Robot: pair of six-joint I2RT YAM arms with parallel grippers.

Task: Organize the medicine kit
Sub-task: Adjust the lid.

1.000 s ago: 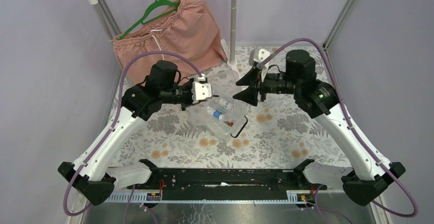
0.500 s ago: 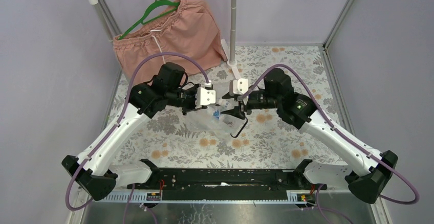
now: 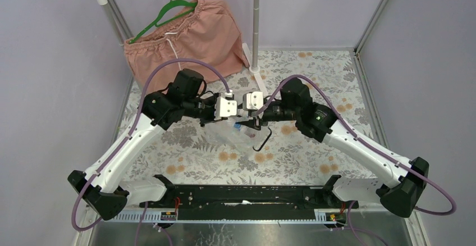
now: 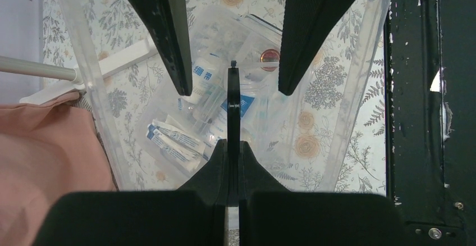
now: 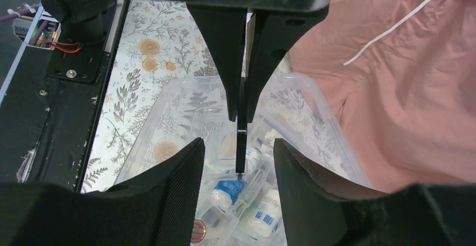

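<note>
My left gripper (image 4: 233, 89) is pinched shut on the clear lid (image 4: 92, 89) (by its edge, it seems); the kit (image 3: 247, 140) lies open just below. I fear the right gripper (image 5: 236, 147), half open and empty, may bump the lid loose.

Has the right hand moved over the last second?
Yes. The right hand has swung left and nearer the arms' bases, away from the rack pole, and now sits over the clear box.

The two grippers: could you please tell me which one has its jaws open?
The right gripper: its fingers stand well apart, while the left gripper is pinched shut on the edge of the clear lid.
</note>
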